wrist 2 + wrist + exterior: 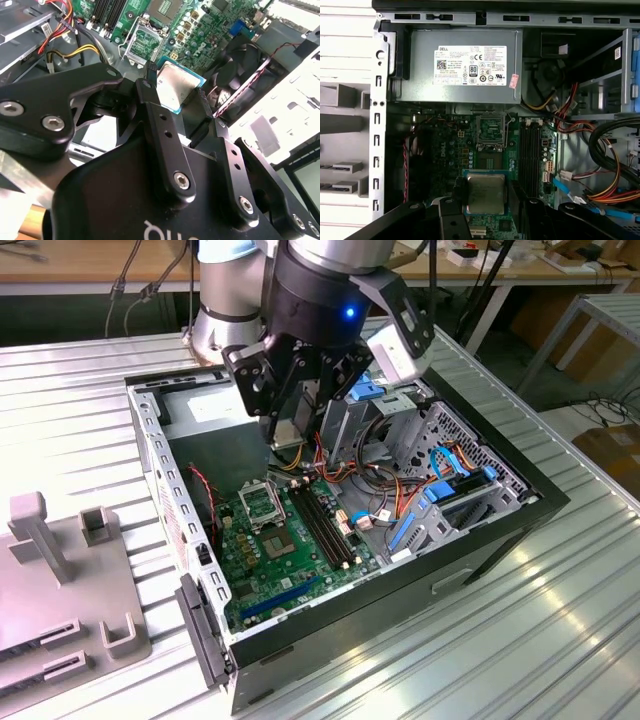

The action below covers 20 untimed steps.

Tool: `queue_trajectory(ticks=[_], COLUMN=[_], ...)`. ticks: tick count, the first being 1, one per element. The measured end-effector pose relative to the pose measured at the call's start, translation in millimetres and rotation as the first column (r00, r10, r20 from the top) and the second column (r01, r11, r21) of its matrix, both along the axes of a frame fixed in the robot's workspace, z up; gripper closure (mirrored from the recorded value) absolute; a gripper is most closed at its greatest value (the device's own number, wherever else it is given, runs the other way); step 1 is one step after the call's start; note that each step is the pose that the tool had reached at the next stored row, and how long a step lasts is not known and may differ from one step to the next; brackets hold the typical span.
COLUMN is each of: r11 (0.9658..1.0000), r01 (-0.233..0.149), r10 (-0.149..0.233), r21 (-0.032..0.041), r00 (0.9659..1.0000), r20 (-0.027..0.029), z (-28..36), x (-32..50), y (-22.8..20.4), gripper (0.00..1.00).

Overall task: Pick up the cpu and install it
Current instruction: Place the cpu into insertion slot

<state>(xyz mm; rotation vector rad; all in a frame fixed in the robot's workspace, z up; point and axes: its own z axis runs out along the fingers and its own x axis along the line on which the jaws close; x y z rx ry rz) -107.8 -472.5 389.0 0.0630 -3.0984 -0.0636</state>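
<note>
Silver-grey thin square cpu [485, 193] is clamped in the black claw [175, 84], arm pointing steeply down; the metal-framed square socket [492, 131] lies below the claw.

The arm [228, 315] is pointing steeply downward from above. Its black wrist section [320, 295] is facing down and showing a blue light. The hand [285, 435] is hanging below the wrist section with its black linkages angling inward. In both wrist views the hand [175, 82] [485, 195] is gripping the cpu [176, 90] [485, 192] by two opposite edges. Its fingers [150, 97] are pressing in from either side and holding the chip flat, metal face toward the wrist.
</note>
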Motion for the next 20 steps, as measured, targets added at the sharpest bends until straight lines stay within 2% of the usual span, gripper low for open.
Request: queue_trajectory(ticks=[20], r11=[1.0], r01=[0.0], r10=[0.0], r21=[-0.0001], r00=[1.0], r20=[0.0], z=[-3.2], x=[0.1], y=[-7.0], gripper=[0.55])
